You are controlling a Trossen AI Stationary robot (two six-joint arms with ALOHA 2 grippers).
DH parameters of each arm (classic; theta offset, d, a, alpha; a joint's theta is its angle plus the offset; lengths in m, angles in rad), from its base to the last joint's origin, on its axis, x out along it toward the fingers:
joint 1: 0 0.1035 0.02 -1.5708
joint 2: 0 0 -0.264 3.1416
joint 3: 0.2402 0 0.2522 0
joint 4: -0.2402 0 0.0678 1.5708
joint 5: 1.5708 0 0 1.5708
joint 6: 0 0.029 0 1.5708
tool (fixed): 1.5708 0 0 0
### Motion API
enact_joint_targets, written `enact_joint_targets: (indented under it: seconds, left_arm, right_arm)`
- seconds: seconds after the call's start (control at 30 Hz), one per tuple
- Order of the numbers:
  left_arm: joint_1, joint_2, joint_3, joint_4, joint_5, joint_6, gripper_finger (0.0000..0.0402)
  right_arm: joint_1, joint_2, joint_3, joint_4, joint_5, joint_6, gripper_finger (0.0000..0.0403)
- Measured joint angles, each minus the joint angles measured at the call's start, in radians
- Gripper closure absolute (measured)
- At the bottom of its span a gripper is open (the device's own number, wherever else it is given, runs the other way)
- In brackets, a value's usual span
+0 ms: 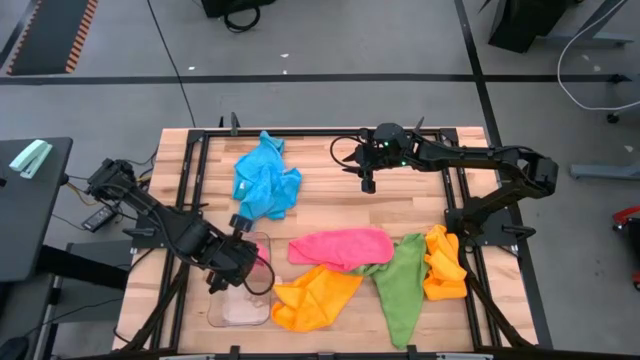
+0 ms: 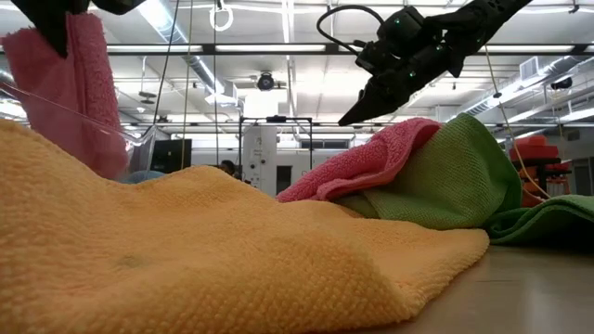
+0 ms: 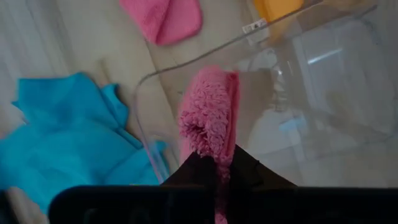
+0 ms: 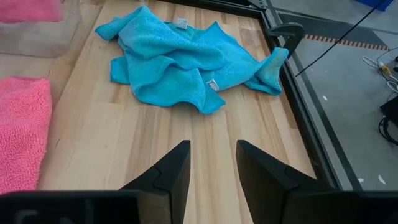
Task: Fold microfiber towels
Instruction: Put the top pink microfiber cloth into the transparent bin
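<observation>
Lower left, left gripper (image 1: 258,268) pinches folded pink towel (image 3: 208,115) over tray (image 1: 240,310); next, release. Right gripper (image 4: 212,163) spread, idle.

Both arms were matte black, built of jointed tubular links with thin black cables looping beside them. The right tool (image 4: 212,168) ended in two flat, angular black fingers (image 4: 168,171); small green lights glowed on its wrist housing.

Bare table (image 1: 330,205) between blue towels (image 1: 265,180) and pink towel (image 1: 340,247).
</observation>
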Motion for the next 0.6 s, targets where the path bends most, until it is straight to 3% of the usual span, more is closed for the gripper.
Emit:
enact_joint_targets:
  seconds: [0.17, 0.3, 0.6]
  left_arm:
    - [-0.038, 0.0, 0.0, -0.011, -0.061, 0.155, 0.0367]
    - [-0.055, 0.0, 0.0, -0.014, -0.08, 0.256, 0.0377]
    - [-0.078, 0.007, -0.065, 0.008, -0.084, 0.347, 0.0375]
  right_arm:
    - [0.0, 0.0, 0.0, 0.0, 0.0, 0.004, 0.0265]
    - [0.0, 0.0, 0.0, 0.0, 0.0, 0.004, 0.0265]
    - [0.0, 0.0, 0.0, 0.0, 0.0, 0.03, 0.0265]
